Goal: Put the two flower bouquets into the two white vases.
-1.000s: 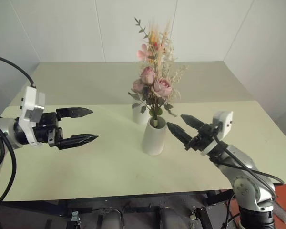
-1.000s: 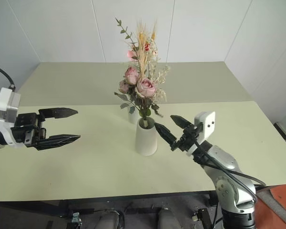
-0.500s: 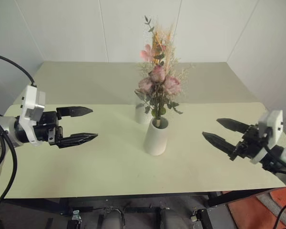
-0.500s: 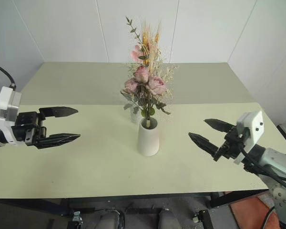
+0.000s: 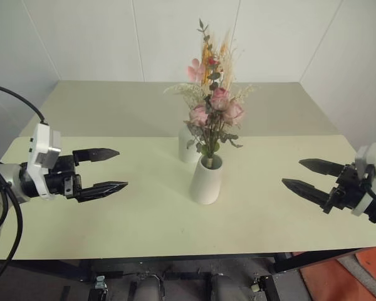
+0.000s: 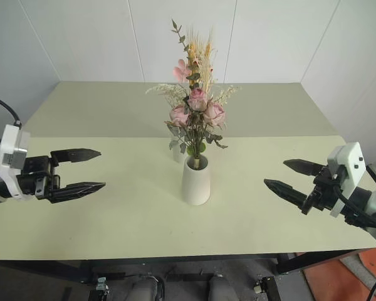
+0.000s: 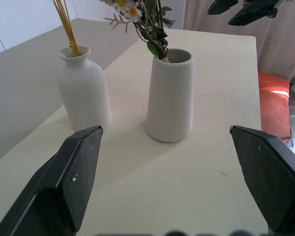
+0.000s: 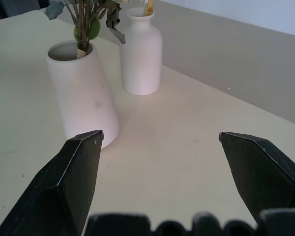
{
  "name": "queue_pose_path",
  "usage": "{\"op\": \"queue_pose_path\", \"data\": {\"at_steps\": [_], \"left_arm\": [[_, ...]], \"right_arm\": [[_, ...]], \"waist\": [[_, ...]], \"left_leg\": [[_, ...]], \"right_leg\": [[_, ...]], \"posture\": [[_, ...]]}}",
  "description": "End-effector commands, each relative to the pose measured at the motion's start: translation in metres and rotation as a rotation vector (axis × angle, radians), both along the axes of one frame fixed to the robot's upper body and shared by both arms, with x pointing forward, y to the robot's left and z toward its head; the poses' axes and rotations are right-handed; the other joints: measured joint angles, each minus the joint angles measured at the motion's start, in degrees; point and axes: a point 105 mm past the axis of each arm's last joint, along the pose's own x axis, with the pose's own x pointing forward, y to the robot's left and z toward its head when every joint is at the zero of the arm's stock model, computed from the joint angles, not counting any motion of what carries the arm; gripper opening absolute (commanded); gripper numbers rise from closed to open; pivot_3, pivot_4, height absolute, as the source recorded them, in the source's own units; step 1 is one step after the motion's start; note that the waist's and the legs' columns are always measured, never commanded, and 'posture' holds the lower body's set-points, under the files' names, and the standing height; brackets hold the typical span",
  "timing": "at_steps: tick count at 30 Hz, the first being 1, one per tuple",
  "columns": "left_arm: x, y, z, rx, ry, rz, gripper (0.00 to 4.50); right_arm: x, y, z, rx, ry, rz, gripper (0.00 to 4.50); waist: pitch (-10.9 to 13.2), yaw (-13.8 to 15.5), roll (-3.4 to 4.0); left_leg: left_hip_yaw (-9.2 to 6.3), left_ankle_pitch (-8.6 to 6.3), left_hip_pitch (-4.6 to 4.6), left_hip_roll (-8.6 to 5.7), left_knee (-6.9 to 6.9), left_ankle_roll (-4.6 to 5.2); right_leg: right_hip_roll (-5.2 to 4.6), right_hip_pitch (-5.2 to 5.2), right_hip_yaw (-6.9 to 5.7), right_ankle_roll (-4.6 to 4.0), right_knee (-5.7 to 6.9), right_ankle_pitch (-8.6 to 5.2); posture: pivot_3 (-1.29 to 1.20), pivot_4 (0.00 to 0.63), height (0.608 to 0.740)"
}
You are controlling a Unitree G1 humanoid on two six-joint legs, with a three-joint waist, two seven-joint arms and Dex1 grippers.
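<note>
While both bouquets stand in their vases near the middle of the pale green tabletop (image 5: 113,238), neither arm holds anything. Pink rose bunch (image 5: 216,116) sits in the wide-mouthed tapered vase (image 5: 206,180), nearer the front edge. Just behind it, toward the far edge, the bottle-shaped vase (image 7: 83,91) holds the yellow-orange stalks (image 7: 67,22). Left end effector (image 5: 101,170) hovers over the left side, jaws spread wide and empty. Right end effector (image 5: 312,179) hovers near the right edge, likewise spread and empty.
</note>
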Motion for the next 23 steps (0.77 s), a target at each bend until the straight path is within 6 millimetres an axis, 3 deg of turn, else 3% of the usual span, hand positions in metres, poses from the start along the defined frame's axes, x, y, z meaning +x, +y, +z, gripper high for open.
{"op": "queue_pose_path", "data": {"at_steps": [1,23], "left_arm": [[-0.0056,-0.0007,0.012,-0.003,-0.051,-0.003,4.5],[-0.0083,0.002,0.0085,0.029,-0.046,0.006,4.5]], "right_arm": [[0.0012,0.0,0.0124,-0.026,-0.046,-0.003,4.48],[0.0028,0.0013,0.0114,-0.051,-0.029,0.01,4.48]], "waist": [[0.0,0.0,0.0],[0.0,0.0,0.0]], "left_leg": [[0.0,0.0,0.01,0.0,0.0,0.0],[0.0,0.0,0.02,0.0,0.01,0.0]], "right_leg": [[0.0,0.0,0.0,0.0,0.0,0.0],[0.01,0.01,0.0,-0.01,0.01,0.0]], "posture": [[0.0,0.15,0.74],[0.0,0.15,0.74]]}}
